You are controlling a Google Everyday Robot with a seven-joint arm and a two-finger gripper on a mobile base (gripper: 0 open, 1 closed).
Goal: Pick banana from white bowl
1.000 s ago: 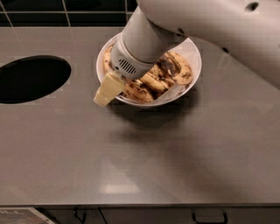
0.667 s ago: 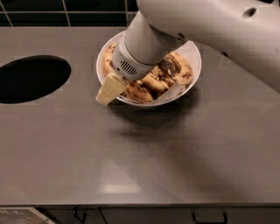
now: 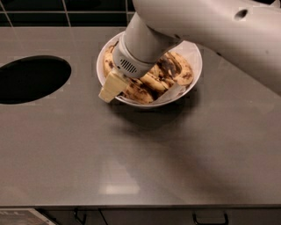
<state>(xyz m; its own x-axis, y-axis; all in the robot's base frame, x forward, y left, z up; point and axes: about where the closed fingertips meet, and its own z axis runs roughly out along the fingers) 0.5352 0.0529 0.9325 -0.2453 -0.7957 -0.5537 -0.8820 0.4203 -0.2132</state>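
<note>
The white bowl (image 3: 196, 56) stands at the back middle of the grey counter with a paper liner and several overripe, brown-spotted bananas in it. One banana (image 3: 178, 69) lies at the right side and another (image 3: 140, 90) along the front. My gripper (image 3: 110, 87) hovers above the bowl's front left part, its cream tip over the rim beside the front banana. The thick white arm (image 3: 206, 26) comes in from the upper right and hides the bowl's back and middle. I cannot see whether a banana is held.
A large dark round hole (image 3: 33, 79) is cut in the counter (image 3: 131, 154) at the left. A black tiled wall (image 3: 66, 11) runs along the back. Drawer handles (image 3: 210, 217) show below the counter's front edge.
</note>
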